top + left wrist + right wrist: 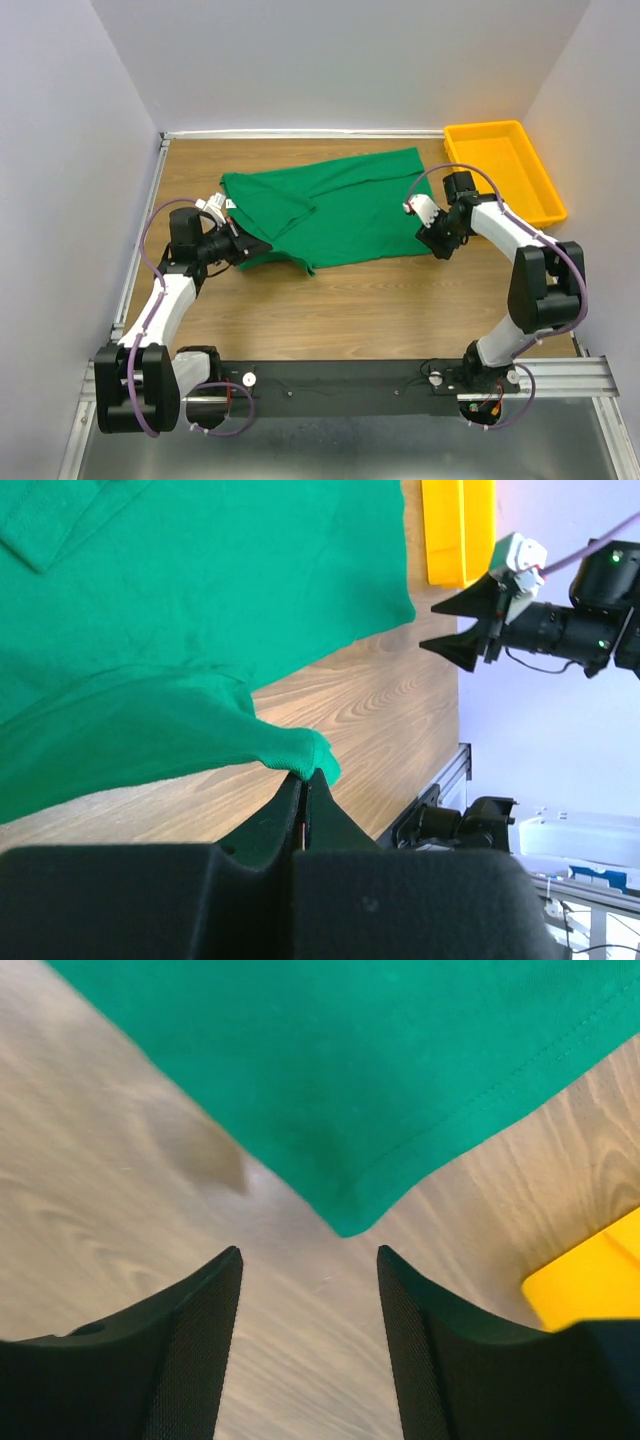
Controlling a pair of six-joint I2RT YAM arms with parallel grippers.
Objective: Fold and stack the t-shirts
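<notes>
A green t-shirt (335, 205) lies spread on the wooden table, partly folded over at its left side. My left gripper (248, 245) is shut on the shirt's near left edge; the left wrist view shows a pinch of green cloth (300, 748) at the fingertips of the left gripper (305, 776). My right gripper (440, 245) is open and empty just off the shirt's near right corner. In the right wrist view that corner (345, 1222) lies flat on the table just ahead of the gap of the right gripper (310, 1260), touching neither finger.
A yellow bin (503, 170) stands at the back right of the table, and shows in the left wrist view (458, 530) and the right wrist view (585, 1285). White walls close in the table. A metal rail (140, 250) runs along the left edge.
</notes>
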